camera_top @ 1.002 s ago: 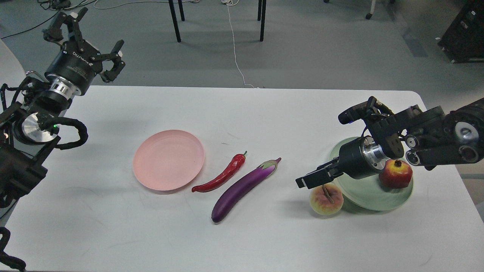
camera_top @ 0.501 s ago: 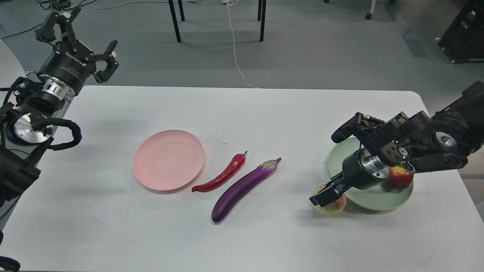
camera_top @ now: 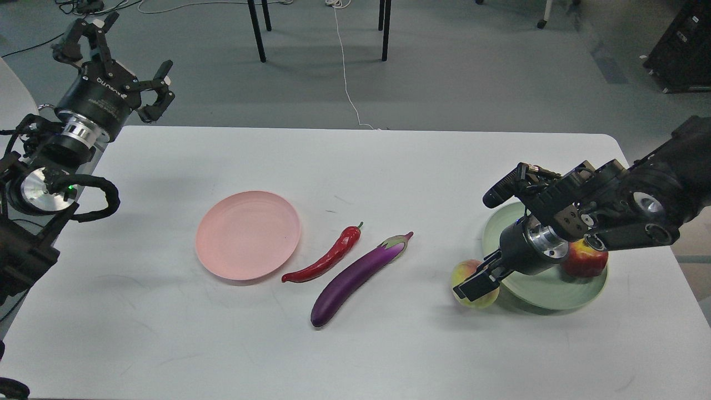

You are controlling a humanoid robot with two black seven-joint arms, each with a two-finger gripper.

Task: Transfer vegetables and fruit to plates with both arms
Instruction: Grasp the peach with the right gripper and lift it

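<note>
The purple eggplant [camera_top: 355, 276] and the red chili pepper [camera_top: 326, 259] lie side by side on the white table [camera_top: 355, 355], just right of the bare pink plate [camera_top: 247, 234]. The red apple [camera_top: 587, 264] sits on the green plate [camera_top: 547, 294] at the right. The yellow-pink peach [camera_top: 460, 272] lies on the table against that plate's left rim. My right gripper [camera_top: 476, 283] is down on the peach and covers its middle; its fingers read as one dark block. My left gripper [camera_top: 119, 55] is open and empty, raised beyond the table's far left corner.
Black chair or table legs [camera_top: 256, 30] and a white cable [camera_top: 344, 66] are on the grey floor beyond the table's far edge. A dark case [camera_top: 683, 50] stands at the far right. My right forearm [camera_top: 627, 208] hangs over the green plate's back.
My right gripper came down and forward onto the peach, and the peach shifted a little left. My left gripper drew back a little to the left and stayed open.
</note>
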